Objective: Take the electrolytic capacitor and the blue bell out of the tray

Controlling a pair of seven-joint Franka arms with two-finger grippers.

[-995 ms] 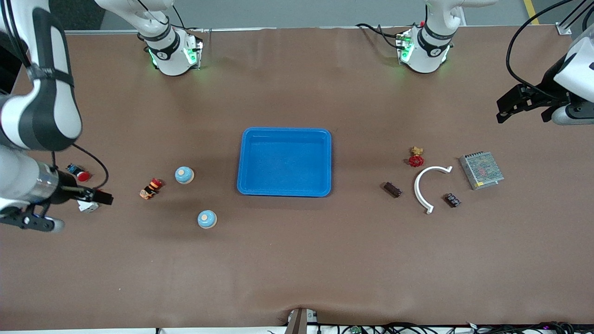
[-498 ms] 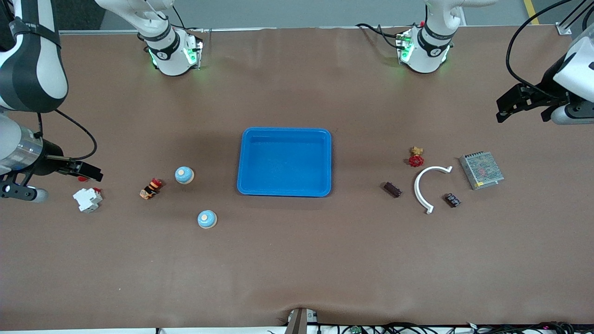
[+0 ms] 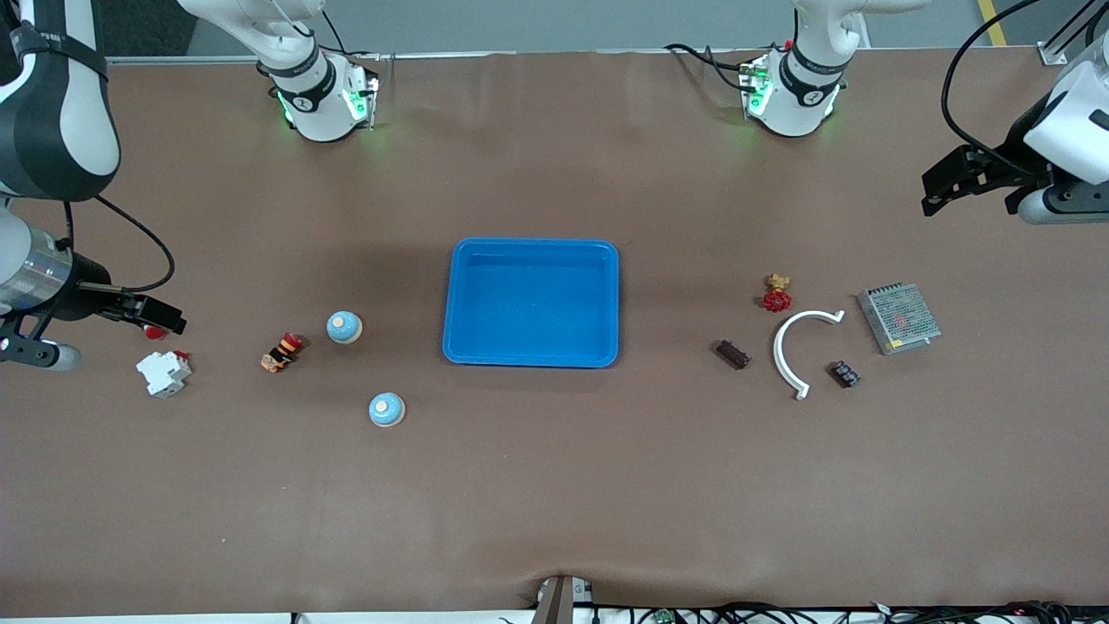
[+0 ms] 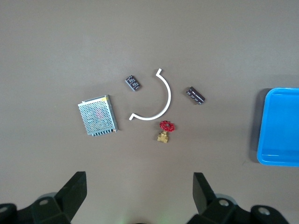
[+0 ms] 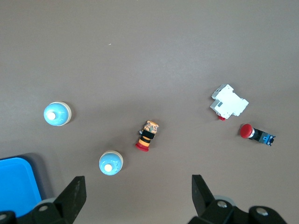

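Right gripper (image 3: pixel 165 319) spread, empty, up over bare table near the orange switch. 2 bells (image 3: pixel 344 327) (image 3: pixel 386 409) rest between it and the blue tray (image 3: pixel 530 355). 2 capacitors (image 3: pixel 732 354) (image 3: pixel 845 373) flank the white arc (image 3: pixel 793 342). Left gripper (image 3: pixel 940 186) spread, empty, above bare table.

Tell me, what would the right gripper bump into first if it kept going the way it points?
Probably just the bare table. The open right gripper points down at a gap beside a bell and the orange switch. Depth is hard to judge, though.
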